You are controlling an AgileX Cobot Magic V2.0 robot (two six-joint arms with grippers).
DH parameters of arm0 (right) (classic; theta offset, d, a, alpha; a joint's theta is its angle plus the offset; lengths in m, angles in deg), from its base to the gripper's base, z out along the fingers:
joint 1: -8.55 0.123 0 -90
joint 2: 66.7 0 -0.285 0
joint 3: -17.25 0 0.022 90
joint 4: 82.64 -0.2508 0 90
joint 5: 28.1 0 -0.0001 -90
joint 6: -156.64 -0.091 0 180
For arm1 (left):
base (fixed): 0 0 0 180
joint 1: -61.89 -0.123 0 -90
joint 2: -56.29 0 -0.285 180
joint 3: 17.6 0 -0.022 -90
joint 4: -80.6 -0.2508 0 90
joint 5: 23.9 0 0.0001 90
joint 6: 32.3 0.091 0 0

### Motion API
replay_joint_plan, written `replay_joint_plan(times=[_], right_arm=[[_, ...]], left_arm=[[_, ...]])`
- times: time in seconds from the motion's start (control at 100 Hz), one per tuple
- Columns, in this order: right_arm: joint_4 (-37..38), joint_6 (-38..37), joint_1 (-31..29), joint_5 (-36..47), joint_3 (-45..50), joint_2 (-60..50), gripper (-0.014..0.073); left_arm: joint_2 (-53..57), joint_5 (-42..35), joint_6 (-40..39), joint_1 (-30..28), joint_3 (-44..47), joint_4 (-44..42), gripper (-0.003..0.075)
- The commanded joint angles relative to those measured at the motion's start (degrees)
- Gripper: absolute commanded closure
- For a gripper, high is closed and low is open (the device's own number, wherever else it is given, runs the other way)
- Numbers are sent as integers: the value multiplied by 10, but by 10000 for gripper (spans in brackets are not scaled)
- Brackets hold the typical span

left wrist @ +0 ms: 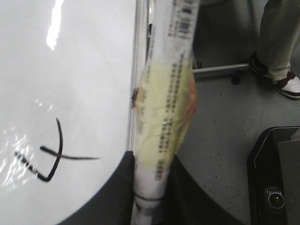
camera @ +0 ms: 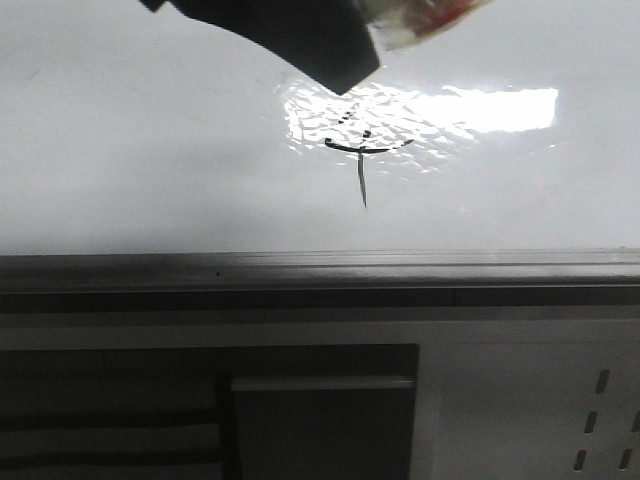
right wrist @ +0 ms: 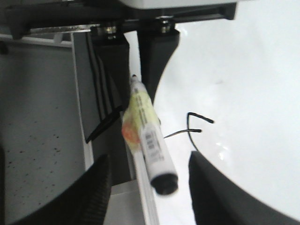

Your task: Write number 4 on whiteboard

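On the glossy whiteboard (camera: pixel 150 150), close to the bright rippled glare, stands the number 4 (camera: pixel 362 150). It is small and thin, in black ink. A curved horizontal stroke is crossed by a vertical stroke that becomes thinner toward the near edge of the board, and a faint dashed diagonal stroke joins them on the left side. The figure is well apart from the grey edge rail (camera: pixel 300 270), which closes the board on the robot's side.

Just beyond the figure in the front view, a dark finger comes in from the upper edge of the picture and hangs above the board; I cannot tell from this view which arm it belongs to.

The marker (left wrist: pixel 164 117) is white, with a barcode label and yellowish tape wrapped around its middle. The left hand (left wrist: pixel 152 187) pinches it between its two dark fingers. In both wrist views the marker lies along the edge of the board, beside the figure and not on it.

The right hand (right wrist: pixel 147 159) has its fingers spread wide. The capped black end of the marker lies between them, and neither finger touches it.

Below the rail there is a white perforated panel (camera: pixel 600 400). Past the board is a grey speckled floor (left wrist: pixel 220 122), where a person's leg and shoe (left wrist: pixel 276 47) are visible.
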Motion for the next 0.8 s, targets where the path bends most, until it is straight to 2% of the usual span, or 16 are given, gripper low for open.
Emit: replay_joint_plan(times=[0.0, 0.18, 0.24, 0.35, 0.45, 0.62, 0.79], right_arm=[[43, -55, -3, 42, -16, -46, 263], [160, -267, -3, 38, -16, -114, 263], [179, -290, -3, 31, -16, -125, 263], [180, -293, -3, 19, -16, -130, 263], [180, -294, -3, 14, -13, -130, 263], [180, -294, -3, 15, 10, -130, 263], [180, -304, -3, 14, 25, -130, 263]], left_arm=[[38, -5, -107, -9, -18, -52, 741], [75, 96, -332, -56, -11, -187, 741], [89, 115, -385, -79, 4, -215, 741], [130, 110, -414, -139, 64, -230, 741], [172, 47, -441, -199, 120, -227, 741], [197, -130, -473, -295, 210, -186, 741], [178, -252, -473, -345, 258, -139, 741]])
